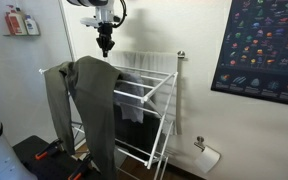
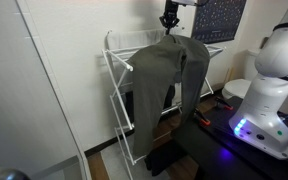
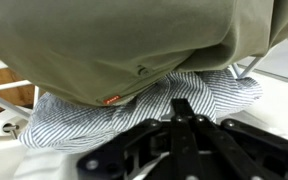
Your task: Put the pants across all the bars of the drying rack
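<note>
The pants [image 1: 84,100] hang draped over the near end of the drying rack [image 1: 164,100], both legs trailing toward the floor. The claw [image 1: 105,45] hovers just above their top fold. Its fingers are nearly together. Most of the bars [image 1: 134,93] run uncovered beyond it. In the wrist view a striped cloth [image 3: 134,100] shows under the pants.
</note>
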`<state>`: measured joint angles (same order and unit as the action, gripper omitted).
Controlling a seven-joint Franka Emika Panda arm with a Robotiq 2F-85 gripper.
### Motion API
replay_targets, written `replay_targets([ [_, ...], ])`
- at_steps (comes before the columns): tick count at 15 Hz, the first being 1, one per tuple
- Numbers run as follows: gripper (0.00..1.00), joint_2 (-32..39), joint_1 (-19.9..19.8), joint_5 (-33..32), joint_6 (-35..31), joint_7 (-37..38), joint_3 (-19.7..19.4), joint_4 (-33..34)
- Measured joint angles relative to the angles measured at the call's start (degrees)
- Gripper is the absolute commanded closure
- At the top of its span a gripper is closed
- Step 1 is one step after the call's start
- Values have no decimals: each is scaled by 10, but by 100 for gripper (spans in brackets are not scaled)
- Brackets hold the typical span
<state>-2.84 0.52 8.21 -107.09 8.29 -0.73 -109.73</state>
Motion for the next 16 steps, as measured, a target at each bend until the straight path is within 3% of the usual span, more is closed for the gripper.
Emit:
replay_targets([
  [5, 29, 2, 1, -11, 114, 0, 4, 20],
  [6, 70, 3, 2, -13, 131, 0, 5, 23],
  [8, 67, 7, 2, -20, 151, 0, 7, 26],
  [12, 97, 21, 3, -50, 160, 0, 12, 26],
  [16, 100, 34, 4, -69, 160, 0, 13, 26],
])
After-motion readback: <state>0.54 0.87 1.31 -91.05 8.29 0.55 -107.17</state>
